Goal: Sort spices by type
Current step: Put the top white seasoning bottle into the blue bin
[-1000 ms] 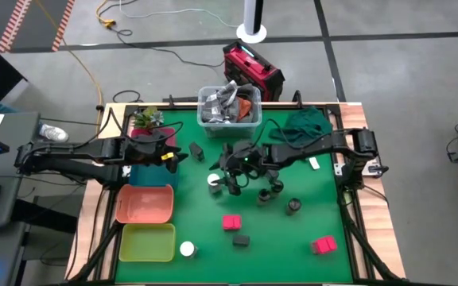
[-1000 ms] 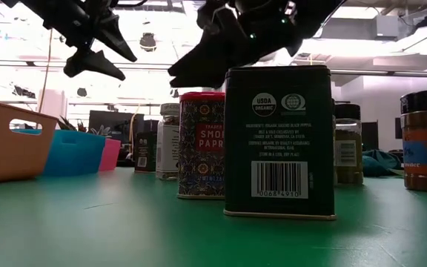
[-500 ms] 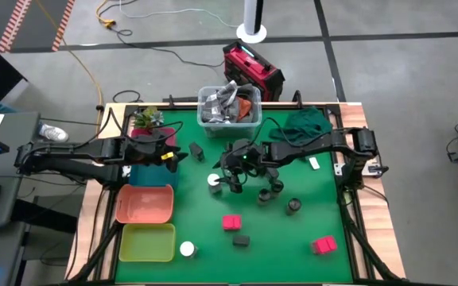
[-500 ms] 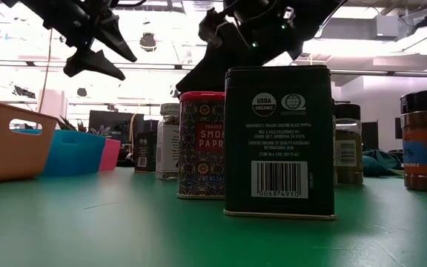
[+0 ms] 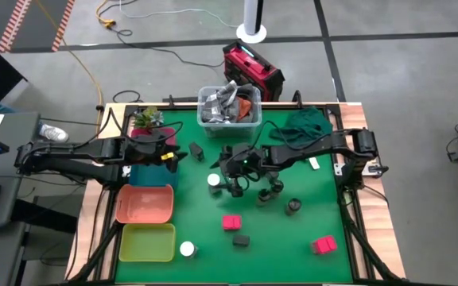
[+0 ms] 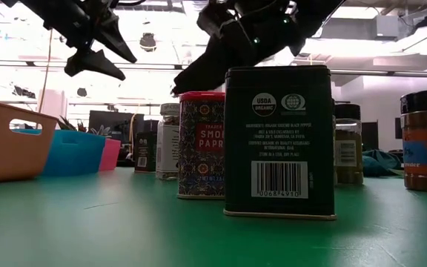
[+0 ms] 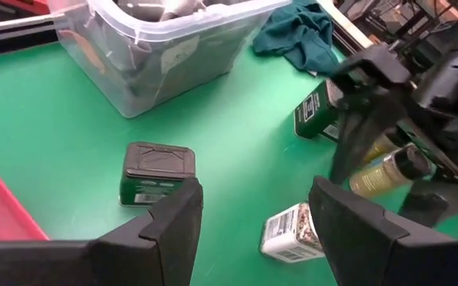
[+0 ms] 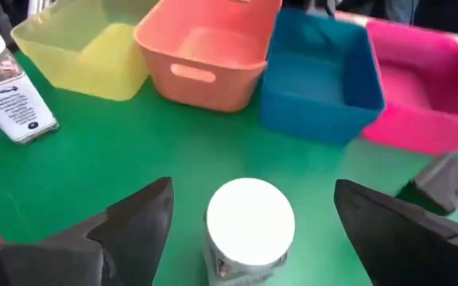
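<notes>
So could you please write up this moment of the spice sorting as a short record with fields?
Surface: green table
Right gripper: open, fingers on either side of a white-topped jar, not closed on it
Left gripper: open, empty, over the table's left part near the blue tray
Trays: yellow, orange, blue, pink; no spices visible in them
Loose spices: pink-red boxes; black box; another white-topped jar
Clear bin: at the far edge, holding mixed items
</notes>
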Tool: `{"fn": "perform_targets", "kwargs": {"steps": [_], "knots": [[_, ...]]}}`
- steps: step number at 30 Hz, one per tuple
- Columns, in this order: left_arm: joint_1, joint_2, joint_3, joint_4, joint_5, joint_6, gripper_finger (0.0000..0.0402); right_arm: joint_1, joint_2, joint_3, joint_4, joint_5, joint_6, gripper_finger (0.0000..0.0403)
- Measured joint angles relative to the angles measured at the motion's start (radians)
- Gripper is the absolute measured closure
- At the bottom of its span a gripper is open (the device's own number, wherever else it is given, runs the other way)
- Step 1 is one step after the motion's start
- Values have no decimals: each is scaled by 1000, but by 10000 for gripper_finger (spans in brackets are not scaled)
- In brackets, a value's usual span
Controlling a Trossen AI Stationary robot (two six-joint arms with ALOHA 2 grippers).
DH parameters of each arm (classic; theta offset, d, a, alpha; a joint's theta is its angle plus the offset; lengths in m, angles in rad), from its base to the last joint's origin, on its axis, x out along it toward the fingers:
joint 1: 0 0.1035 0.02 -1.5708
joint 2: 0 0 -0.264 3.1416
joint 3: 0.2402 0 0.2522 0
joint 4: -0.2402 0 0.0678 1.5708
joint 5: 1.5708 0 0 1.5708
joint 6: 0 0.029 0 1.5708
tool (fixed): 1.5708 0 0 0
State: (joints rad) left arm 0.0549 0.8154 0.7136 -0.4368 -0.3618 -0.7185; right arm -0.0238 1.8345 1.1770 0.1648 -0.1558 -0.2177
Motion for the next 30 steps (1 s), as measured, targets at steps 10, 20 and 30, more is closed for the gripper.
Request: {"fn": "perform_targets", "kwargs": {"steps": [10, 20, 30], "knots": [[0, 0, 0, -10, -21, 6, 182, 4, 99, 14, 57, 3, 29, 26], [0, 0, 0, -22, -20, 3, 182, -11, 119, 13, 48, -1, 46, 45], [-1, 0, 0, -22, -19, 11, 182, -7, 119, 13, 53, -4, 53, 126]]}}
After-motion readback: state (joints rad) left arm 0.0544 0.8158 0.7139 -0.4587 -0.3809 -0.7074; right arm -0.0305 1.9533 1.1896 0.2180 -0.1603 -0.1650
